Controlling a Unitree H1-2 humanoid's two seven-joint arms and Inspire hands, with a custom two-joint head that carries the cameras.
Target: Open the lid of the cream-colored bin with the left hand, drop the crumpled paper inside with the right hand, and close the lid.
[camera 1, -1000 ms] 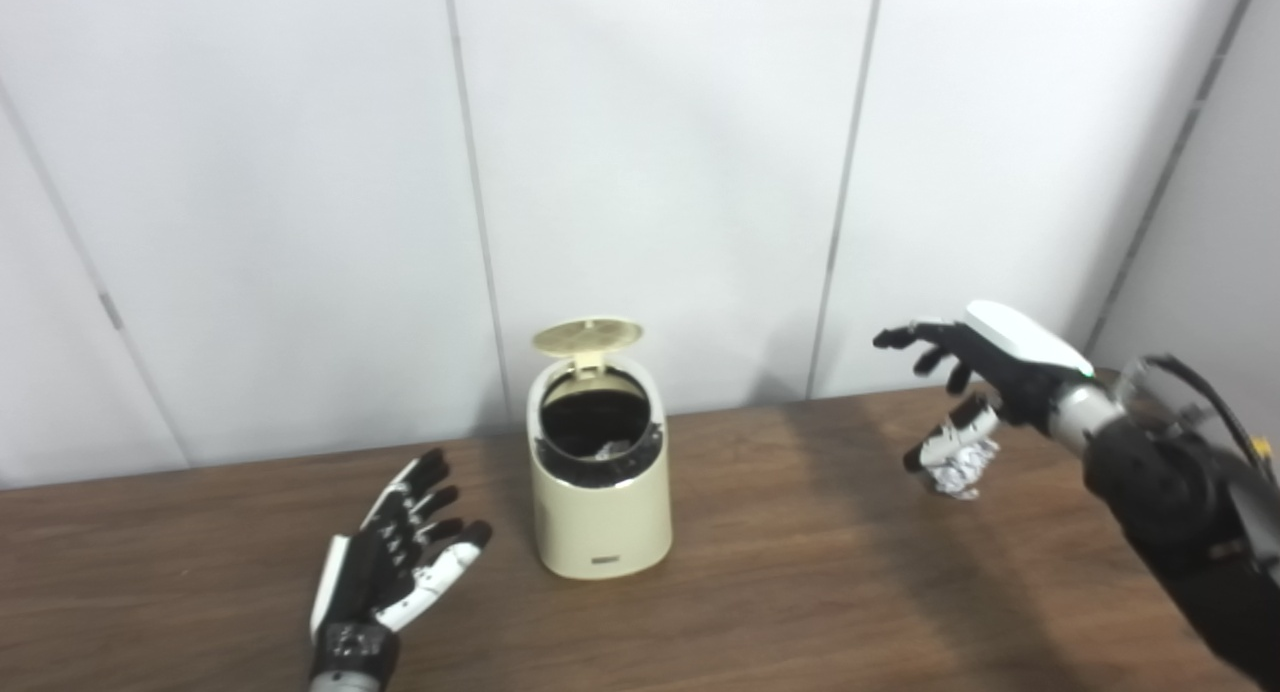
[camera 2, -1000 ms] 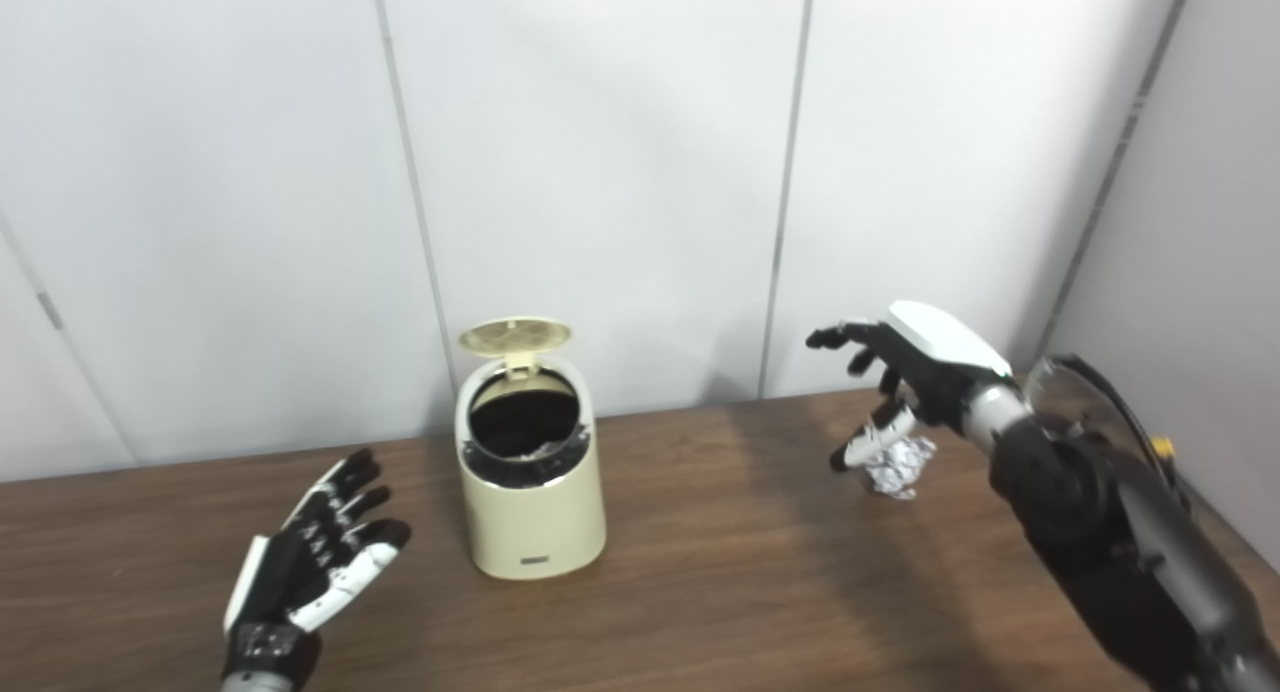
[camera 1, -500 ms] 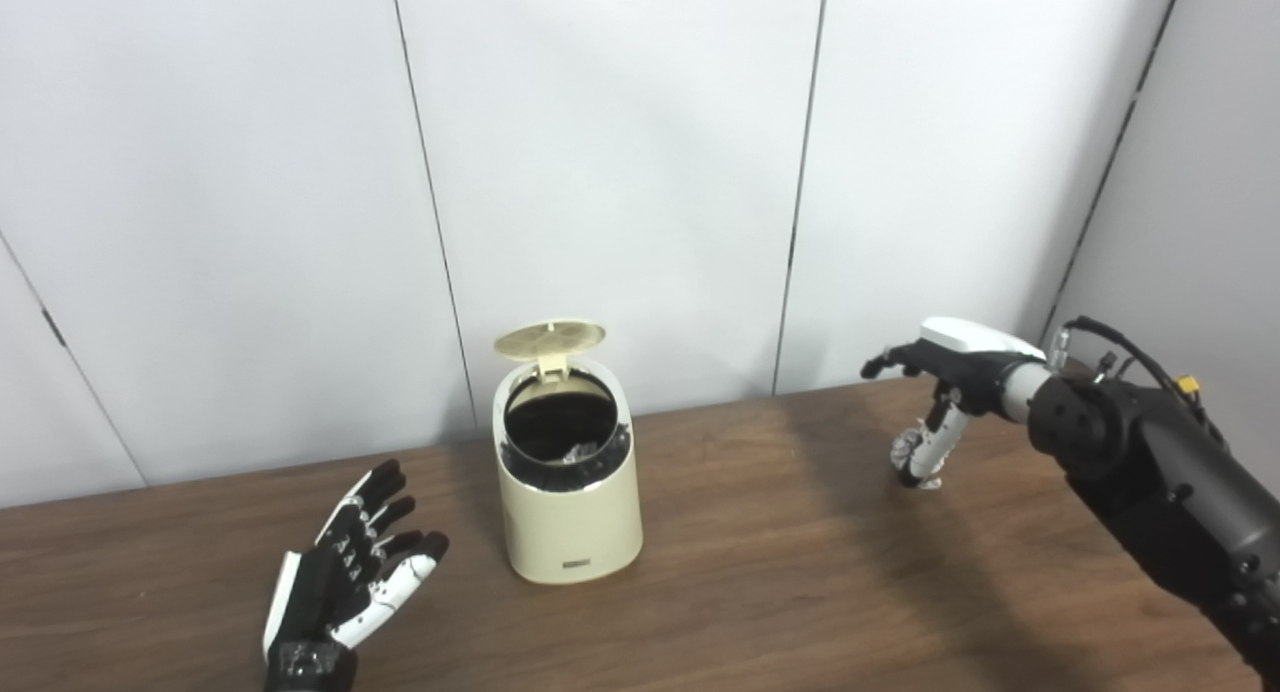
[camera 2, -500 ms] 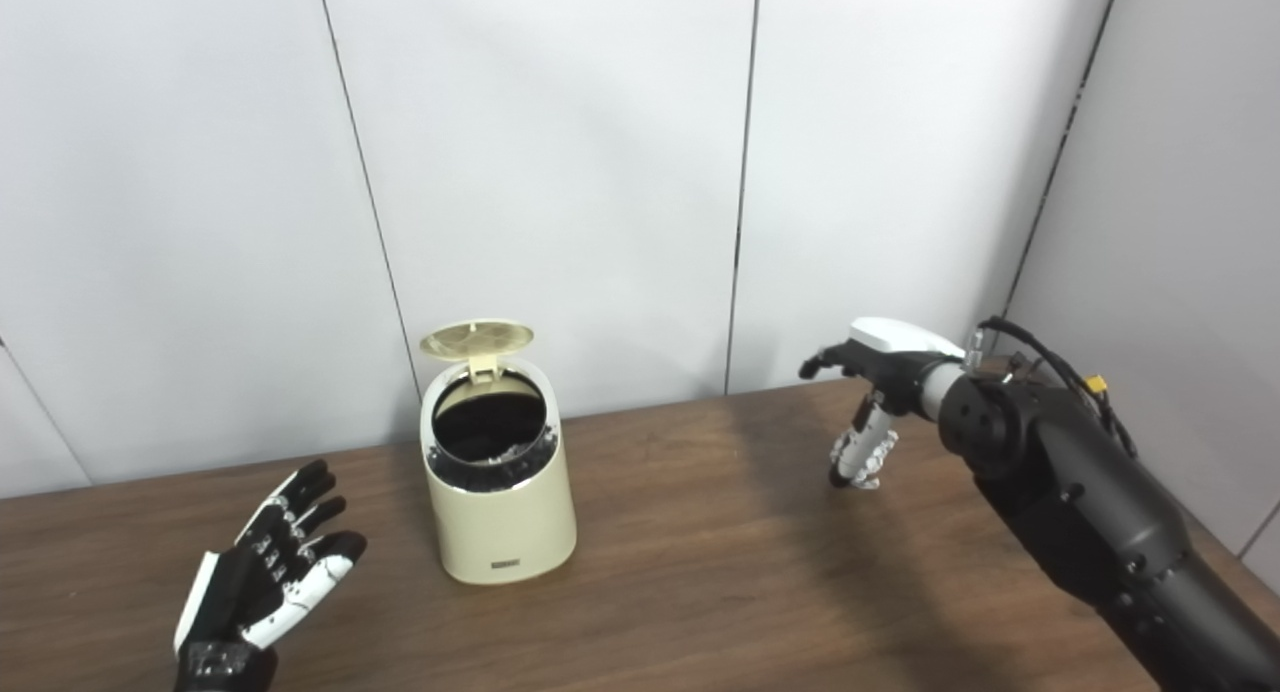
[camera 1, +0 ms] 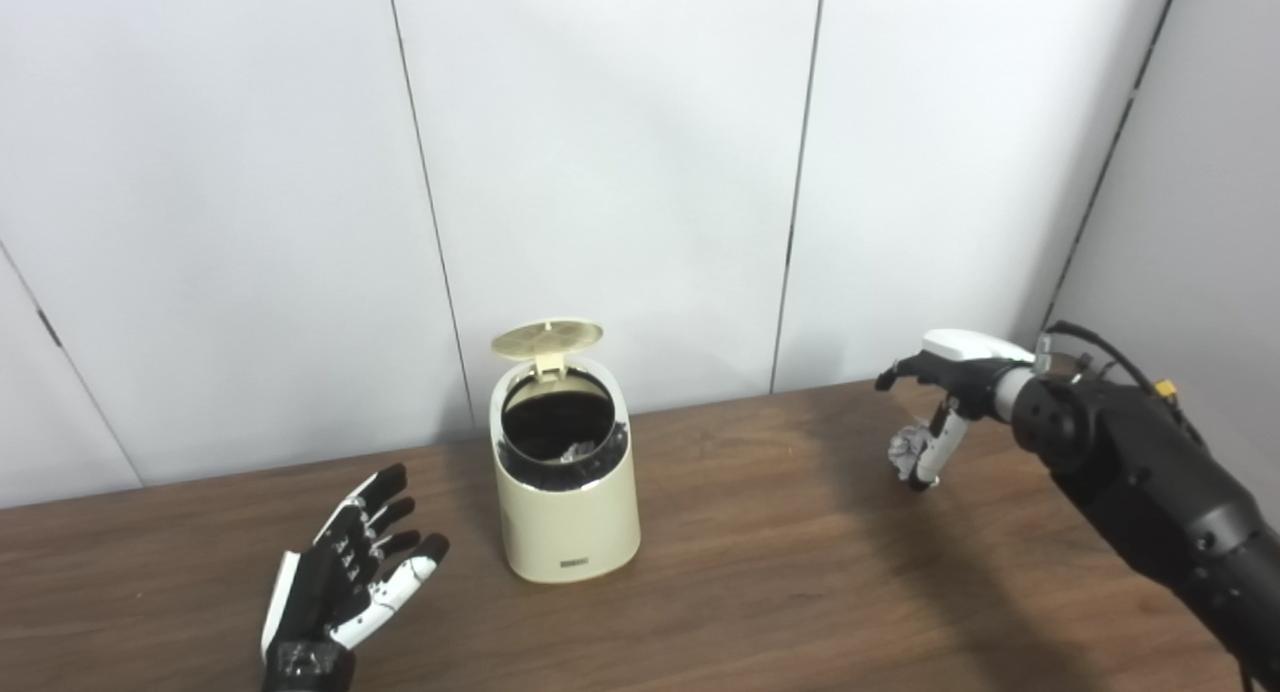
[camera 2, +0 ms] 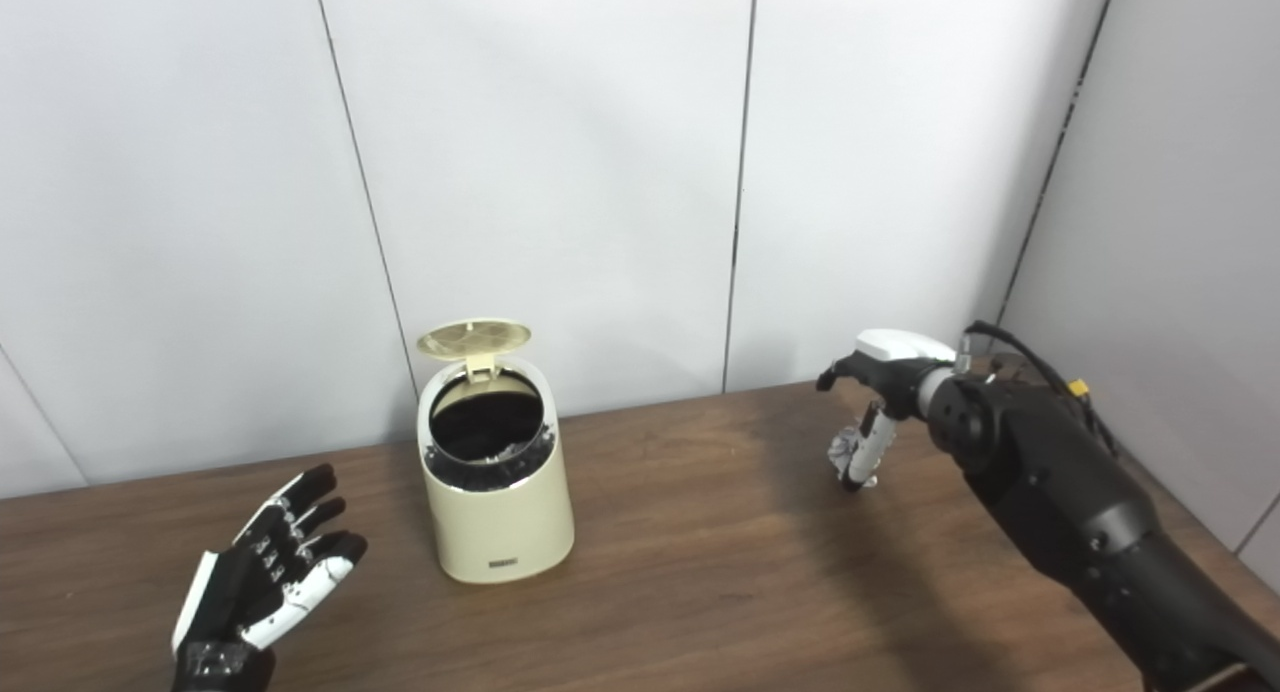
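Note:
The cream-colored bin (camera 1: 565, 512) stands on the wooden table (camera 1: 780, 592), left of centre, with its round lid (camera 1: 547, 338) flipped up at the back. Something crumpled and silvery (camera 1: 575, 453) shows inside its dark opening. My left hand (camera 1: 345, 582) is open and empty, palm up, low over the table to the left of the bin. The crumpled paper (camera 1: 906, 451) lies on the table at the far right. My right hand (camera 1: 952, 387) hovers over it with its fingers stretched out and its thumb down against the paper's right side.
White wall panels (camera 1: 620, 172) stand right behind the table's back edge. A grey side wall (camera 1: 1200, 202) closes in on the right, close to my right arm (camera 1: 1140, 482). Bare wood lies between the bin and the paper.
The camera has shifted, so the whole picture moved. My right hand has reached farther out and lower around the paper, the thumb coming down beside it. The left hand and the bin have stayed put.

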